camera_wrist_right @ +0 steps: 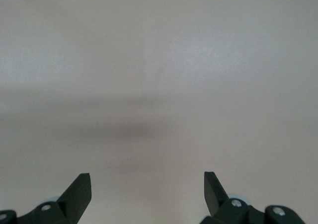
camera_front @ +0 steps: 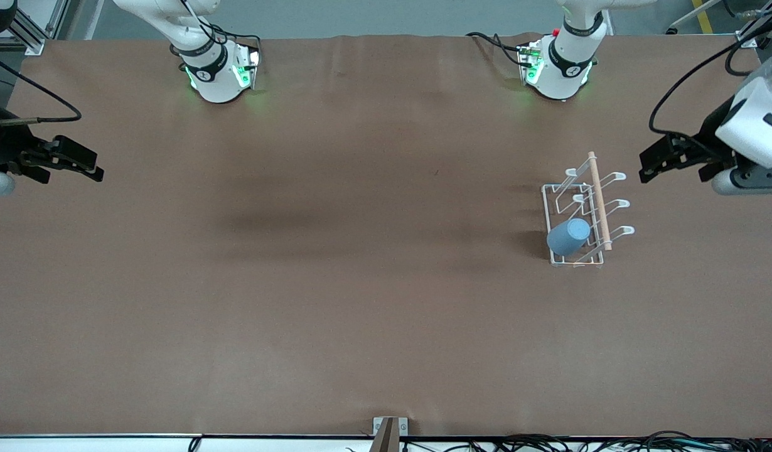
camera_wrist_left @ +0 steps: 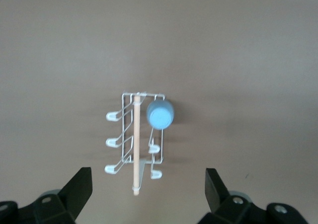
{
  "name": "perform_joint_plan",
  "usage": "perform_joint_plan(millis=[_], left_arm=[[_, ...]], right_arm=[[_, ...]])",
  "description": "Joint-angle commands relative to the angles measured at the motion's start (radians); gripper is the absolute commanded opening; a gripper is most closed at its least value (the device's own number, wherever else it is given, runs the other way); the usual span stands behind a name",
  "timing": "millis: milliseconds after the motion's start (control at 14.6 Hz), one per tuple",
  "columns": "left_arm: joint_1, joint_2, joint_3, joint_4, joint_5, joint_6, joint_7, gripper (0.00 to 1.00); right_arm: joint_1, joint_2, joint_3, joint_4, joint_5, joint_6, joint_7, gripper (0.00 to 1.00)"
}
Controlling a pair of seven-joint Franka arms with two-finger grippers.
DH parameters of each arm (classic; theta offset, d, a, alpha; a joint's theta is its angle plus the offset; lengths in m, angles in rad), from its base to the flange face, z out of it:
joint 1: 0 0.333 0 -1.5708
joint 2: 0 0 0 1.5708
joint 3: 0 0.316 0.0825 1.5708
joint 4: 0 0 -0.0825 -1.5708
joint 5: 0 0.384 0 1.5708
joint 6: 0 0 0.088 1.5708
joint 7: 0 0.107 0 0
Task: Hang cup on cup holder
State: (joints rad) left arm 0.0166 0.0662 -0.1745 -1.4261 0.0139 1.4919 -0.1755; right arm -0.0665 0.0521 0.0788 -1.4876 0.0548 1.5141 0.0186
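This looks like a robotics lab or test cell, not a home or kitchen. Two white arm bases (camera_front: 218,72) (camera_front: 558,69) with green status lights are bolted along one edge of a wide table (camera_front: 336,295) covered in a plain brown mat, with black cables (camera_front: 618,442) bundled along the table edge nearest the front camera. Aluminium framing (camera_front: 31,28) stands at a corner, and what may be yellow floor tape (camera_front: 703,16) shows past the table, though that part is hard to make out.

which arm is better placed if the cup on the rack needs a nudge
Left. The left gripper hangs open beside the cup holder, where the cup sits on a prong. The right gripper waits at the table's right-arm end.
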Motion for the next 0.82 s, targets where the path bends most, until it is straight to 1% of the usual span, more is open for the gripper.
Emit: perform_joint_plan(millis=[0, 137, 275, 481, 756], left_arm=[[0.032, -0.166, 0.001, -0.218, -0.017, 0.063, 0.019, 1.0], [0.039, -0.238, 0.003, -0.321, -0.017, 0.125, 0.062, 1.0], [0.039, -0.252, 0.003, -0.338, -0.018, 0.123, 0.062, 1.0], [0.039, -0.233, 0.01, -0.288, -0.019, 0.09, 0.068, 1.0], [0.028, -0.158, 0.006, -0.199, -0.031, 0.047, 0.071, 1.0]], right_arm=[[-0.007, -0.006, 0.007, -0.002, -0.013, -0.006, 0.009, 1.0], [-0.007, -0.006, 0.007, -0.002, -0.013, -0.005, 0.009, 1.0], [-0.009, -0.005, 0.006, -0.002, -0.013, -0.003, 0.009, 1.0], [-0.007, -0.005, 0.006, -0.002, -0.013, -0.005, 0.009, 1.0], [-0.007, -0.005, 0.006, -0.002, -0.012, -0.003, 0.011, 1.0]])
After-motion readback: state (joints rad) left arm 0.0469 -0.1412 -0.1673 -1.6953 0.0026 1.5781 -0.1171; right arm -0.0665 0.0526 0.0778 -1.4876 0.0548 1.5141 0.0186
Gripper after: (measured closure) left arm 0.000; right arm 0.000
